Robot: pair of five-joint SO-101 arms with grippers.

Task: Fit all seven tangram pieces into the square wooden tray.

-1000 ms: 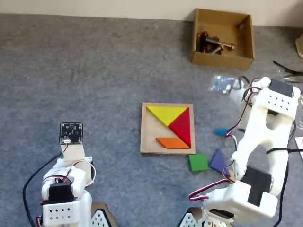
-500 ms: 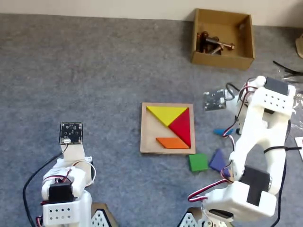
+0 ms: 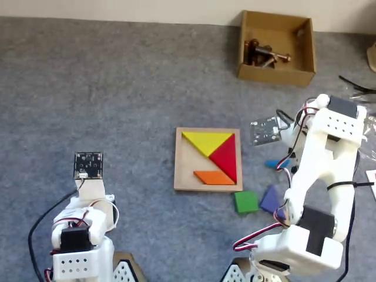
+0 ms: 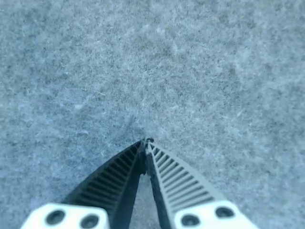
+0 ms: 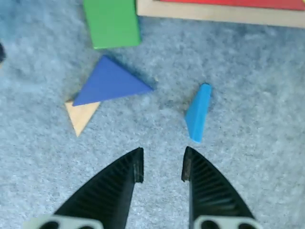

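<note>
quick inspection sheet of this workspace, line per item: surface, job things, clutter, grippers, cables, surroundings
surface: grey carpet, flat.
job's things: wooden tray holds the yellow triangle, red triangle and orange parallelogram; green square, dark blue triangle, light blue piece and tan triangle lie on the carpet outside it.
clutter: cardboard box with metal bits, far from the tray.
grippers: left gripper shut over bare carpet; right gripper open, near the light blue piece.
cables: black cable by the left arm; wires along the right arm.
surroundings: pale strip beyond the carpet.
</note>
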